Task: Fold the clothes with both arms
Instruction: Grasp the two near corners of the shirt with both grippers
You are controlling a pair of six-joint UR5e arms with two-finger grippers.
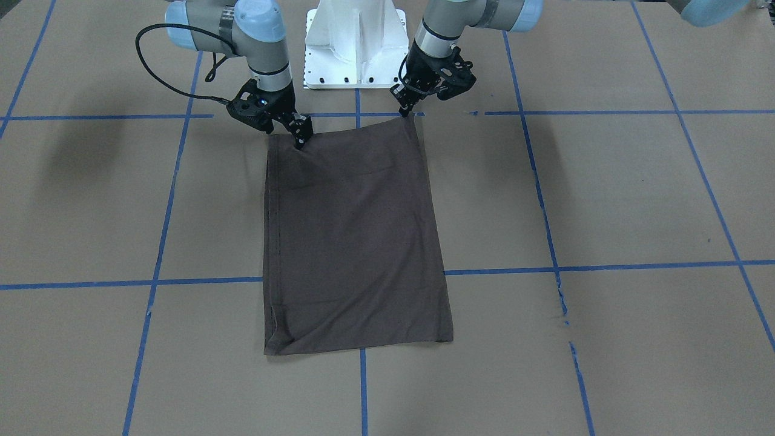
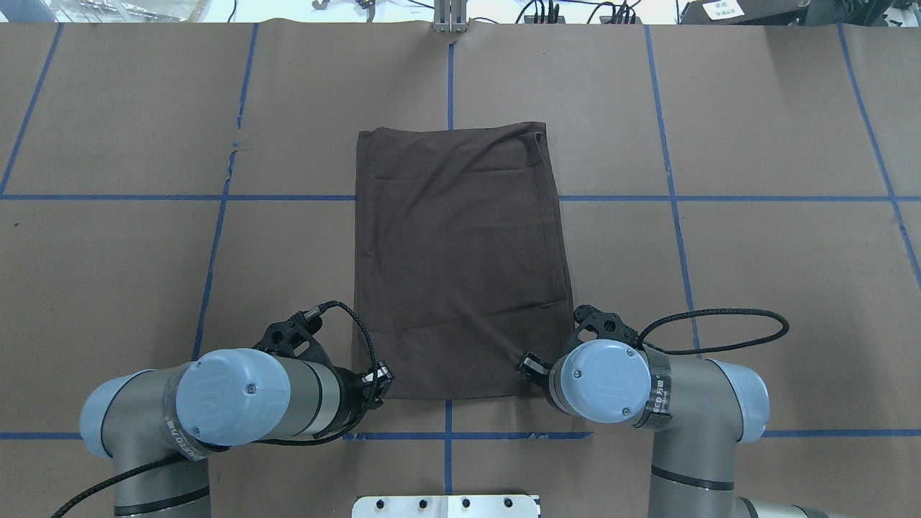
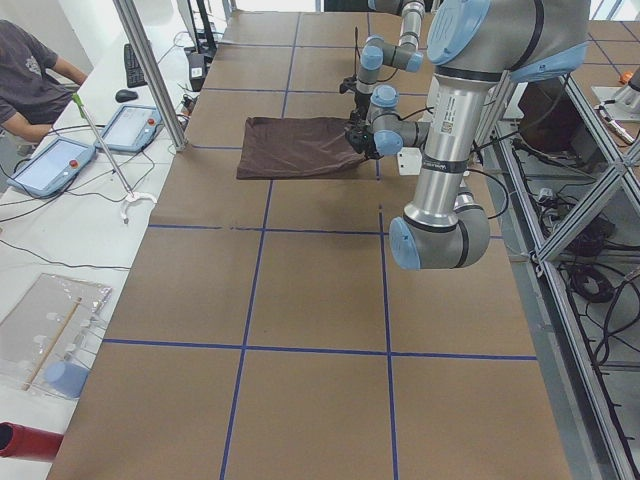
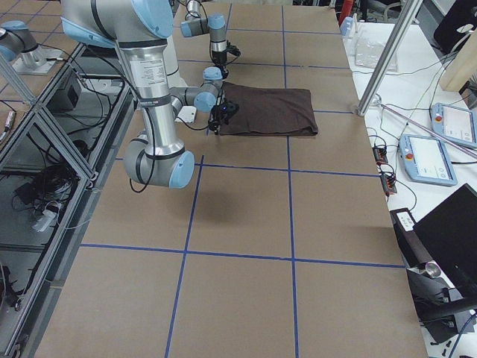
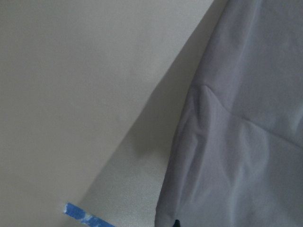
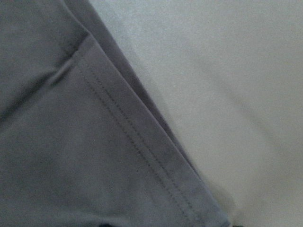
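Brown paper crossed with blue tape lines covers the table (image 1: 605, 194). On it the T-shirt (image 1: 354, 242) lies folded into a flat rectangle, its long axis pointing straight away from the white pedestal base (image 1: 354, 42). At its two base-side corners, the left gripper (image 1: 404, 109) seems pinched closed on the cloth and the right gripper still open.

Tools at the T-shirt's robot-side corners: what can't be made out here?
Left tool grip, open or shut: this can be made out, it is shut on the cloth.
Right tool: this can be made out too, it is still open.
T-shirt collar: shows in no view, the cloth is folded over.
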